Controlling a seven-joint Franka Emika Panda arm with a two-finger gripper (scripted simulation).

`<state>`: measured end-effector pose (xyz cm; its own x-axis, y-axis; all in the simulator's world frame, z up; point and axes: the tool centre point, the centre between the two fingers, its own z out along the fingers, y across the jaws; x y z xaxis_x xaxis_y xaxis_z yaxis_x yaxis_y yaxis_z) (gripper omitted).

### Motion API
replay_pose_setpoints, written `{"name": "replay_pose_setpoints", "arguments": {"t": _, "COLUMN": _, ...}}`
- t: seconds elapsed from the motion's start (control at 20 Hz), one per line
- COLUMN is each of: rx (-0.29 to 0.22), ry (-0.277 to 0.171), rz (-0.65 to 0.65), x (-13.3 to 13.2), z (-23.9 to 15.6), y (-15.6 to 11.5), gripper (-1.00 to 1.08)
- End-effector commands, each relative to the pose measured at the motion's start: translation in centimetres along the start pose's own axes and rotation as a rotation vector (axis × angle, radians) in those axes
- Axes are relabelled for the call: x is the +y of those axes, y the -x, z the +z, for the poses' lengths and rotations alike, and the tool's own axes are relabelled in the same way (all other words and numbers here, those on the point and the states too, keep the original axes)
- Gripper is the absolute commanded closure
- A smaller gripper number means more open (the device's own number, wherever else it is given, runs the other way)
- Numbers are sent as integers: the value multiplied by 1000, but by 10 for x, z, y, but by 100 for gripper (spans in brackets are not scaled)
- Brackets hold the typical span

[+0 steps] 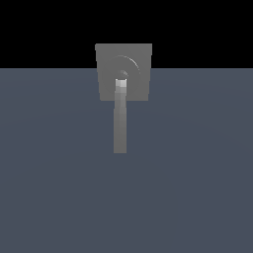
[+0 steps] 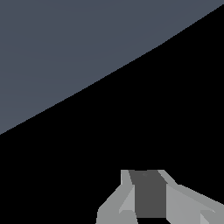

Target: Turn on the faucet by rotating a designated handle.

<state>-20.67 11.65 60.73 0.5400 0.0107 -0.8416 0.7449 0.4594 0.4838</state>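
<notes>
- Only the wrist view shows the grey gripper (image 2: 148, 197); I cannot tell how far its fingers are apart.
- Only the exterior view shows the square grey faucet (image 1: 138, 57) and its long grey handle (image 1: 120, 123) on the blue-grey floor (image 1: 197, 173).

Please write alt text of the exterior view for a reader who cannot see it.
A small grey faucet, a square plate with a round boss, stands on a flat blue-grey floor against black. Its long straight handle runs from the boss toward the camera. No robot arm shows.
</notes>
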Motion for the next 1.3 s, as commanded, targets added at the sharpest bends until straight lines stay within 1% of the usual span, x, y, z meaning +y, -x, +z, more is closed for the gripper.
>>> {"name": "replay_pose_setpoints", "arguments": {"t": 0.0, "rx": -79, "ry": 76, "rz": -119, "x": 13, "z": -14, "y": -7, "gripper": 108}}
{"name": "replay_pose_setpoints", "arguments": {"t": 0.3, "rx": -273, "ry": 230, "rz": -426, "x": 39, "z": -48, "y": -39, "gripper": 108}}
{"name": "replay_pose_setpoints", "arguments": {"t": 0.6, "rx": -474, "ry": 356, "rz": -758, "x": 56, "z": -79, "y": -90, "gripper": 108}}
{"name": "replay_pose_setpoints", "arguments": {"t": 0.95, "rx": -710, "ry": 471, "rz": -1172, "x": 59, "z": -104, "y": -169, "gripper": 108}}
{"name": "replay_pose_setpoints", "arguments": {"t": 1.25, "rx": -913, "ry": 551, "rz": -1543, "x": 42, "z": -113, "y": -250, "gripper": 108}}
